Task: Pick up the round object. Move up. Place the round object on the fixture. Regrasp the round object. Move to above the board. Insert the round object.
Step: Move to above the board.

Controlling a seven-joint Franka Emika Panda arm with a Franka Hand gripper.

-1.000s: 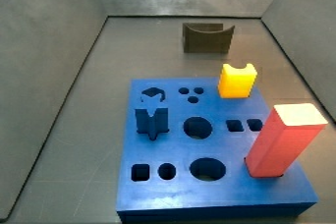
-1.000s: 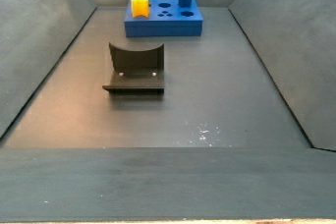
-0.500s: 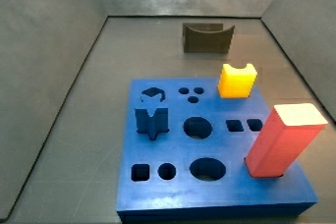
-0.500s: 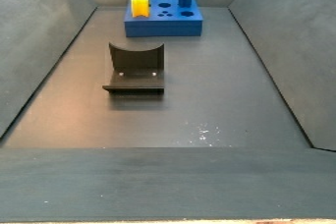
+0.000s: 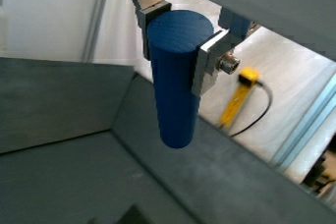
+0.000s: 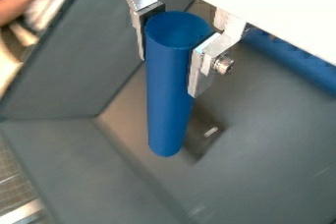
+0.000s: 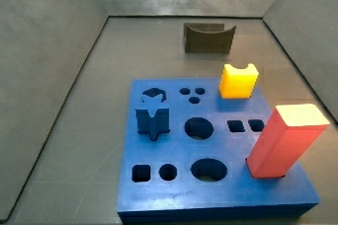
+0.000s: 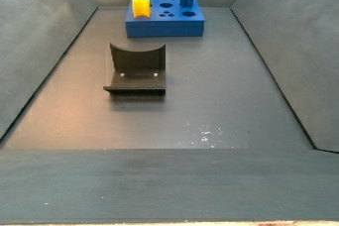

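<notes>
- While the arm itself is out of both side views, the biggest thing around is the board (image 7: pixel 211 150), a thick blue slab filling the lower middle of a side view, and sitting small at the top centre in a side view (image 8: pixel 165 17).
- Standing on the board: a tall red block (image 7: pixel 286 141) at its right edge, a yellow block (image 7: pixel 239 80) at its upper right corner, and a dark blue notched peg (image 7: pixel 152 122) on its left side.
- Fixture (image 7: pixel 209 37) is up near the top centre of that view, well apart from the board, dark olive with a U notch; in a side view (image 8: pixel 135 69) it's left of centre on the grey floor.
- Round object (image 5: pixel 175 76) is a plain blue rod, seen in both wrist views (image 6: pixel 168 85).
- Gripper (image 5: pixel 182 29) has its fingers (image 5: pixel 213 61) closed on the rod's upper end, silver plates pressed against either side, the rest of the rod sticking out free past them over the grey floor.
</notes>
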